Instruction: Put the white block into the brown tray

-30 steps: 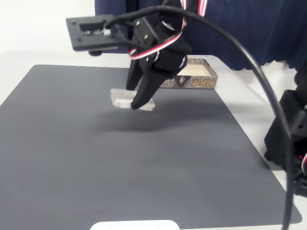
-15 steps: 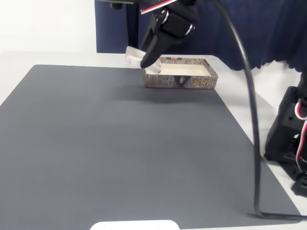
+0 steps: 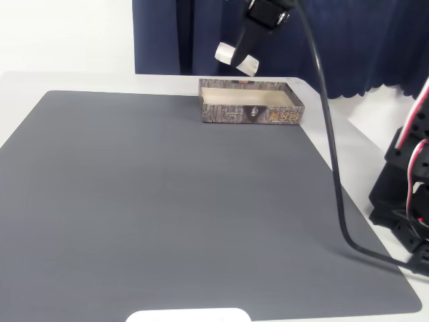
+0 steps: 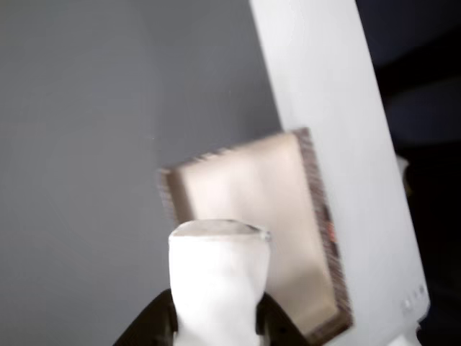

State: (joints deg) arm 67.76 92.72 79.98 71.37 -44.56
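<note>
My gripper (image 3: 242, 52) hangs high in the fixed view, shut on the white block (image 3: 236, 59), a small pale slab tilted in the air above the left end of the brown tray (image 3: 251, 111). The tray rests on the far edge of the grey mat with its pale inside bare. In the wrist view the white block (image 4: 218, 285) stands between my dark fingers (image 4: 160, 321) at the bottom, and the brown tray (image 4: 253, 227) lies below and beyond it.
A large grey mat (image 3: 167, 208) covers the white table. A dark blue curtain (image 3: 362, 40) hangs behind. The black arm base (image 3: 405, 201) and a black cable (image 3: 335, 181) stand at the right. A white rounded shape (image 3: 188, 315) sits at the front edge.
My gripper has lifted the white block off the mat and carried it up and to the right, from the mat's middle to high above the tray's left end.
</note>
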